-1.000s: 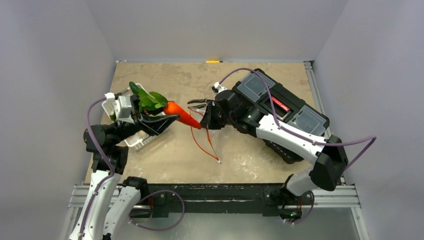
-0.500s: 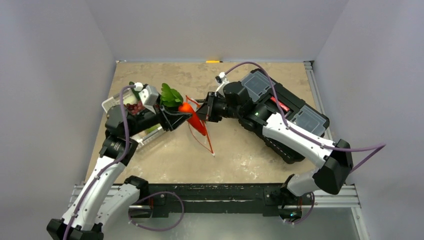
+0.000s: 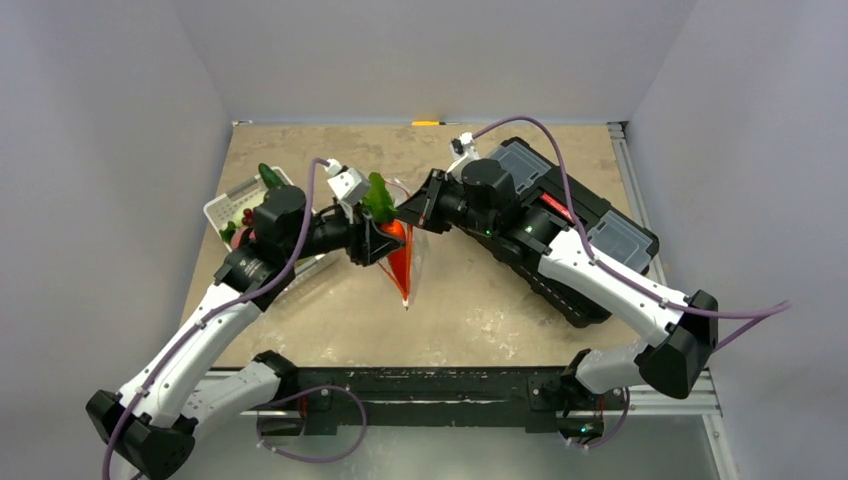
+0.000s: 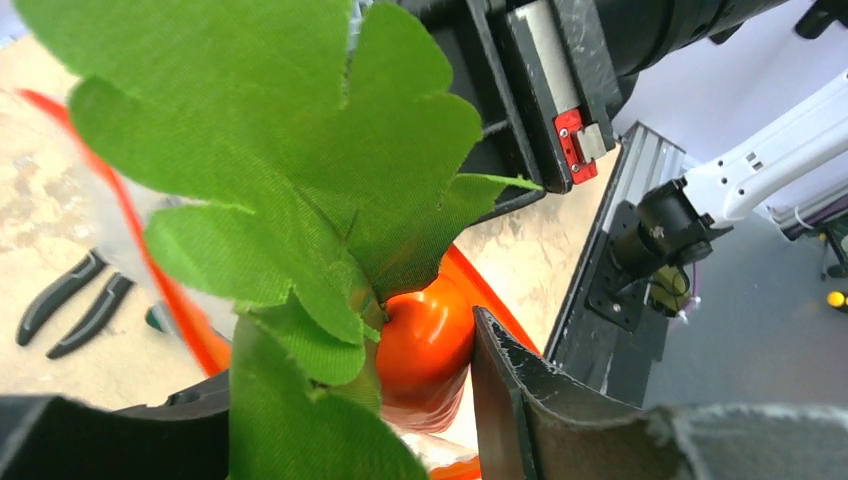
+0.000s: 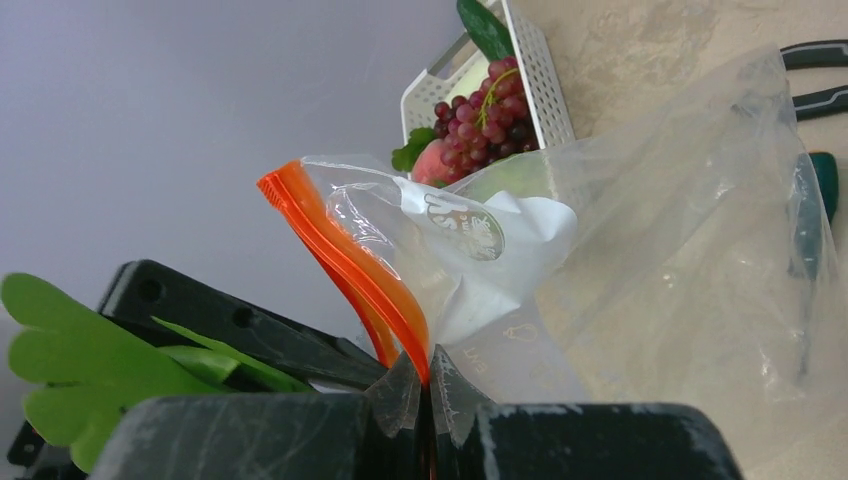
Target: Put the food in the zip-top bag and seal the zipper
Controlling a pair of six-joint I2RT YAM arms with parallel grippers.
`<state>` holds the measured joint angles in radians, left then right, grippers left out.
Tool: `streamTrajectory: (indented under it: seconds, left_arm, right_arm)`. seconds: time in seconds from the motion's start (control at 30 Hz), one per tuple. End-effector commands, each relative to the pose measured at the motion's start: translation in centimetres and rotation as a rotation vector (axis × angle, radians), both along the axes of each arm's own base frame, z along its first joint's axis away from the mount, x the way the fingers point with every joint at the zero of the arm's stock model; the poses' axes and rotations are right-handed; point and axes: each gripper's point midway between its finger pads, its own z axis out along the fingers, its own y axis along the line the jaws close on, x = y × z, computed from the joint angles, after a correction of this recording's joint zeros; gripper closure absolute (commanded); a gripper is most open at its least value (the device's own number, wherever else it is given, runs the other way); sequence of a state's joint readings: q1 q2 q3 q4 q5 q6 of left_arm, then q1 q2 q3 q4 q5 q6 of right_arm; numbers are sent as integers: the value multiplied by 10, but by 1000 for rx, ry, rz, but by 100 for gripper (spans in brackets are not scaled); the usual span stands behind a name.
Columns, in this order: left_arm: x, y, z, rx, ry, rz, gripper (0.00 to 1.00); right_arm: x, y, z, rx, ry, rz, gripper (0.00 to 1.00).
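Observation:
My left gripper (image 3: 378, 240) is shut on the top of the orange carrot (image 3: 399, 252), whose green leaves (image 3: 378, 196) stick up. The carrot's body hangs point down inside the clear zip-top bag (image 3: 408, 285). In the left wrist view the carrot (image 4: 425, 340) sits between my fingers, with the orange-red zipper (image 4: 165, 285) around it. My right gripper (image 3: 410, 212) is shut on the zipper (image 5: 350, 250) and holds the bag (image 5: 650, 250) up by its mouth. Grapes (image 5: 485, 110), a peach (image 5: 440, 160) and a cucumber (image 5: 485, 25) lie in the basket.
The white slotted basket (image 3: 228, 203) stands at the left, behind my left arm. A black toolbox (image 3: 575, 215) lies under my right arm at the right. Black-handled pliers (image 4: 75, 300) lie on the table behind the bag. A small yellow object (image 3: 427, 122) sits at the far edge.
My left gripper carried the carrot right from beside the basket and lowered its tip into the bag. My right gripper rose, lifting the bag's mouth so that the bag hangs upright.

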<state>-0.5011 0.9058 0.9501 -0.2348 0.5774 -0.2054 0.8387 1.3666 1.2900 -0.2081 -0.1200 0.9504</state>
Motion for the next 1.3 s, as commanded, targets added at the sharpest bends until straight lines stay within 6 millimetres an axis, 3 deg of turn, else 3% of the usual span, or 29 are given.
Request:
streamTrajectory:
  seconds: [0.0, 0.13, 0.33, 0.57, 0.63, 0.7, 0.8, 0.9, 1.1, 1.27]
  left_arm:
    - [4, -6, -8, 90, 78, 13, 100]
    - [6, -12, -21, 146, 206, -10, 94]
    - [4, -8, -24, 174, 213, 2, 59]
    - [-4, 6, 6, 103, 39, 47, 12]
    - [-7, 11, 18, 57, -27, 68, 5]
    - [-7, 20, 28, 19, -88, 120, 5]
    - [2, 39, 33, 5, -138, 247, 12]
    - [12, 54, 29, 35, -136, 350, 36]
    - [19, 38, 8, 102, -29, 285, 60]
    - [19, 22, -8, 158, 72, 206, 61]
  right_arm:
    - [14, 0, 46, 84, -98, -67, 100]
    - [16, 1, 43, 79, -100, -77, 100]
    - [17, -7, 41, 50, -122, -99, 100]
    - [19, -12, 41, 22, -144, -111, 100]
    - [19, -12, 38, 14, -141, -110, 100]
    - [19, -12, 36, 10, -140, -110, 100]
    - [19, -13, 37, 10, -142, -112, 100]
    - [19, -15, 40, 11, -150, -119, 100]
    - [16, -17, 47, 23, -155, -111, 100]
    - [20, -22, 44, -5, -160, -140, 100]
